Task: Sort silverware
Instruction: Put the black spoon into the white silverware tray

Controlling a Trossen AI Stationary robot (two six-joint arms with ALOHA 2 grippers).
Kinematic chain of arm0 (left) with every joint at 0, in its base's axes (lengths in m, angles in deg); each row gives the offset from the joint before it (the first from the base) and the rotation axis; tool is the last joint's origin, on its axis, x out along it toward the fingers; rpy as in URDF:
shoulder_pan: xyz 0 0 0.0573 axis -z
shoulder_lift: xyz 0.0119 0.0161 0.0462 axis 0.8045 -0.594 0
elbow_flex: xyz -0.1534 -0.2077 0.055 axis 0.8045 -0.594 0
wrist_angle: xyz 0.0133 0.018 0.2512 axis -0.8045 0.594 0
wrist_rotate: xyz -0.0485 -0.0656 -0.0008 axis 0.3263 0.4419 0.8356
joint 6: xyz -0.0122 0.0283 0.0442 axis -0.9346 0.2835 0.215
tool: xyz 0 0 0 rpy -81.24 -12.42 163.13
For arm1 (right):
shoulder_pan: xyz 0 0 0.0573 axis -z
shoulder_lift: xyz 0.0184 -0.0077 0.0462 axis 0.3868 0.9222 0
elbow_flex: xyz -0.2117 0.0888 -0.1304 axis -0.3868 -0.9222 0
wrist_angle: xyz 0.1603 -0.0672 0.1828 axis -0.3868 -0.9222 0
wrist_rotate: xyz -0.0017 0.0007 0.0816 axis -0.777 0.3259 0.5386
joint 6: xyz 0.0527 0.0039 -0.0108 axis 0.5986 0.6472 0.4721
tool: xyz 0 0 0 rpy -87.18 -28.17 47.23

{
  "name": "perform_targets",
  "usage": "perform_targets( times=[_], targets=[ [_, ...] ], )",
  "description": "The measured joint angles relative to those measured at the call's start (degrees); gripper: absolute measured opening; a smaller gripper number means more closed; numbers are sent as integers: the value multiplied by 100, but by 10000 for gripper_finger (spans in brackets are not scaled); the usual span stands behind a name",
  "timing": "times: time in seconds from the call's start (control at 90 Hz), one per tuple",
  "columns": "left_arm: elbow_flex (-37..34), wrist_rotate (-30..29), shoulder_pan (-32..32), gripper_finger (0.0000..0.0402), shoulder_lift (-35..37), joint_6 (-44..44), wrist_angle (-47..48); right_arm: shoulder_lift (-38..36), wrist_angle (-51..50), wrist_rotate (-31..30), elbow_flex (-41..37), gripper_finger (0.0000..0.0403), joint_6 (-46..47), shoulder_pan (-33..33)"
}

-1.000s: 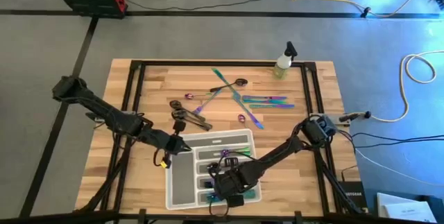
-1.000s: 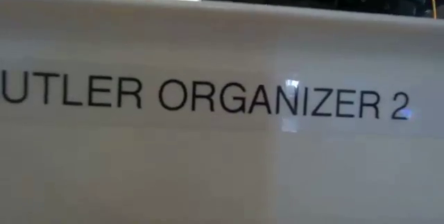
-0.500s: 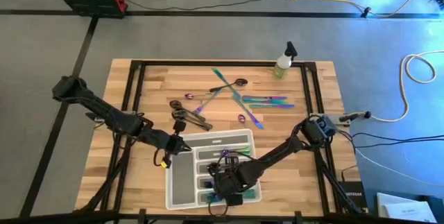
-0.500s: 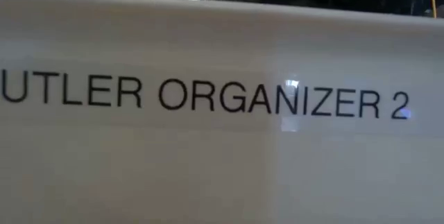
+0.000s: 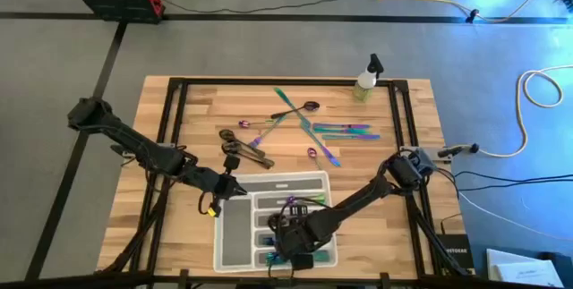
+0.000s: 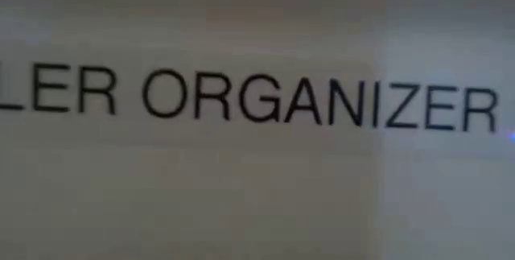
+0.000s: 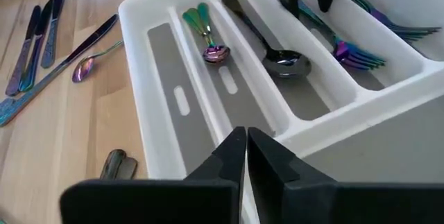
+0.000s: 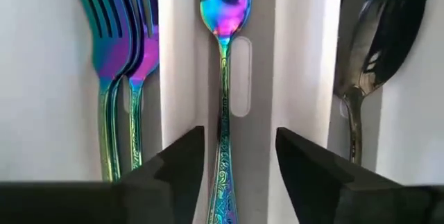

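Observation:
The white compartment tray [image 5: 235, 235] lies near the table's front edge, and its lettered wall [image 6: 257, 196] fills the low view. In it lie iridescent forks [image 8: 118, 64], a single iridescent fork [image 8: 223, 78], small iridescent spoons [image 7: 208, 37] and a dark spoon [image 7: 277, 52]. My right gripper [image 8: 239, 161] hangs open over the tray, its fingers on either side of the single fork's handle without touching it. My left gripper [image 7: 246, 141] is shut at the tray's far left corner. More silverware [image 5: 313, 128] lies loose on the table beyond the tray. My left gripper is shut at the tray's rim [image 7: 208, 123] at its far left corner, coming in at a slant from the table's left. Its fingers hide the place of contact, so I cannot tell whether the thin wall is pinched or only touched. The tray lies flat on the table.
A small spray bottle [image 5: 365, 79] stands at the table's far right. Dark pieces [image 5: 242, 150] lie just beyond the tray's far left corner, close to my left gripper. Bare wood shows to the left and right of the tray.
The tray has slid a little toward the table's near edge: its lettering has grown larger and has blurred in the low view. My right gripper has gone slightly toward the near edge over it.

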Motion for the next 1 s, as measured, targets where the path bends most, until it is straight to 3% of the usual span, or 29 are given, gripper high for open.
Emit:
perform_targets(
  times=[0.322,0.8,0.889,1.0],
  targets=[
    [0,-2,0,0,0,2,2,-28,-232,-89,21,172,-47,4],
    [0,-4,0,0,0,4,168,-92,-777,-742,697,171,-409,4],
    [0,-224,0,0,0,58,155,-128,-926,-1225,752,170,-609,-69],
    [0,-949,0,0,0,46,155,-309,-1246,-2190,752,170,-680,-187]
  ],
)
